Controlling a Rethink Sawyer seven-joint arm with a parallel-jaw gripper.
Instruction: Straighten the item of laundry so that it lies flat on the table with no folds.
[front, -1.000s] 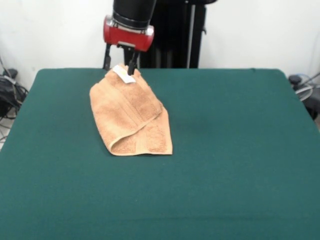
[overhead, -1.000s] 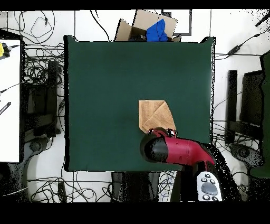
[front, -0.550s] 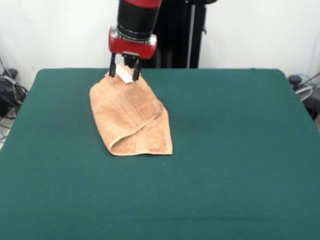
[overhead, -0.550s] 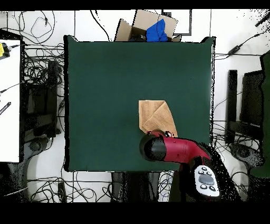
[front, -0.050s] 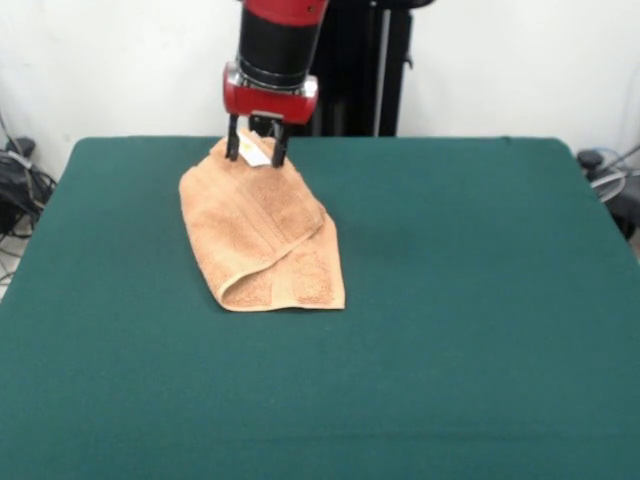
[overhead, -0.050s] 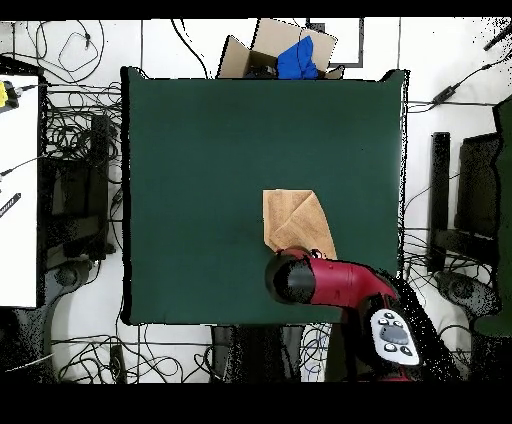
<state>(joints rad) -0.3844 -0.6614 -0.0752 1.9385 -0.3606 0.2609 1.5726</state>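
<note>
Overhead: arm (overhead, -0.050s: 335, 283) hiding towel's (overhead, -0.050s: 293, 220) corner

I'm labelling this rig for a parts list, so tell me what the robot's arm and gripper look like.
The arm is a thick round tube, red at the top of the front view with a black section beneath, ending in a red collar. Two short black fingers hang from the gripper. From overhead the arm is a glossy red body with a black rounded end, plus a grey button panel.
</note>
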